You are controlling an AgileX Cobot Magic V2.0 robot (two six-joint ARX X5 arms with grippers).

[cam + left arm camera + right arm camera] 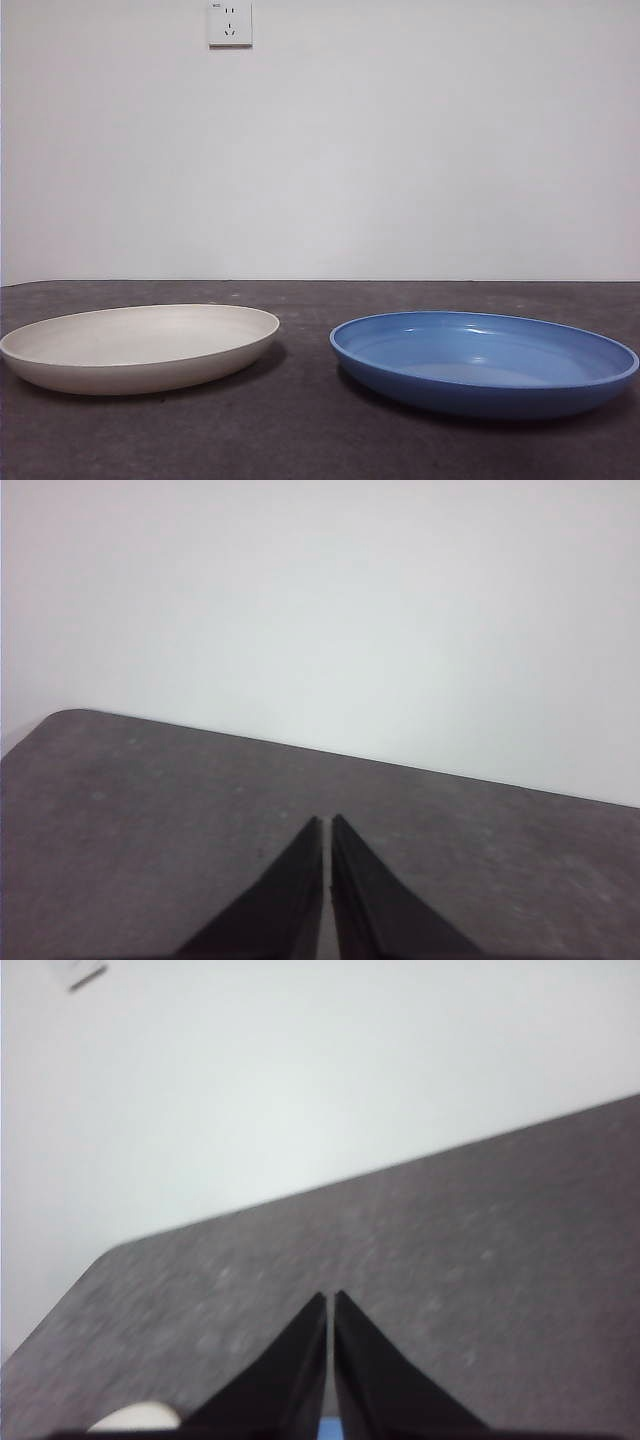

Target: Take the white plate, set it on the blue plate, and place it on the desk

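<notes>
The white plate (140,346) rests flat on the desk (300,430) at the left of the front view. The blue plate (484,361) sits beside it on the right, a hand's width apart. Neither arm appears in the front view. My left gripper (327,822) is shut and empty, hovering over bare desk (150,820). My right gripper (330,1298) is also shut and empty; a sliver of the white plate (135,1419) and a bit of blue plate (330,1429) peek out beside its jaws.
A white wall (400,140) with a power socket (229,23) stands behind the desk's far edge. The desk's rounded corner (60,720) shows in the left wrist view.
</notes>
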